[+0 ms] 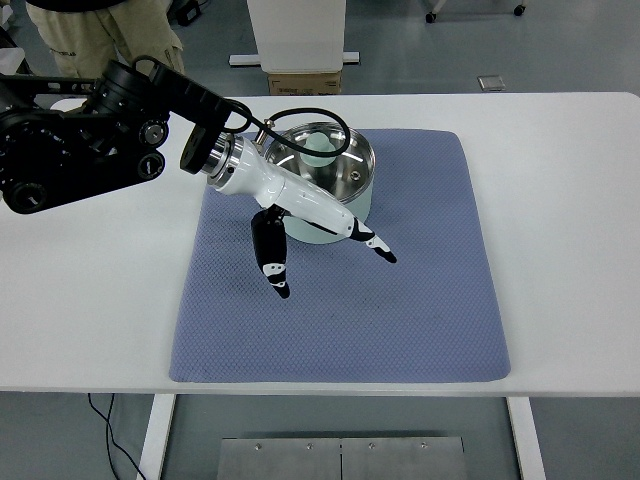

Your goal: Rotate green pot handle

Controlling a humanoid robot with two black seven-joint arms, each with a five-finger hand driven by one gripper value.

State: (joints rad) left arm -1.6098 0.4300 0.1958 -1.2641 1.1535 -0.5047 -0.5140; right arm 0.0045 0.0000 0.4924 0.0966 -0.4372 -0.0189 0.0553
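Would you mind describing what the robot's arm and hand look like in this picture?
The left arm is bulky black machinery with round joints and small silver fittings. A black cable loops from it to a silver wrist ring. The robot hand has a glossy white shell and slim fingers banded in black and white.

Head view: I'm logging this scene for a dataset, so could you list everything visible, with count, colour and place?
Pale green metal pot: one, shiny steel inside, on the far middle of the mat, partly behind the hand.
Pale green knob: one, showing inside the pot's rim.
Blue-grey woven mat: one, spread over the table's centre.
White table: one, fills most of the view.
Cardboard box: one, brown, on the floor beyond the table's far edge.
Person's legs: khaki trousers, top left, behind the table.
Left arm: black, coming in from the left edge.
Left hand: white with black fingers spread, in front of the pot, holding nothing.
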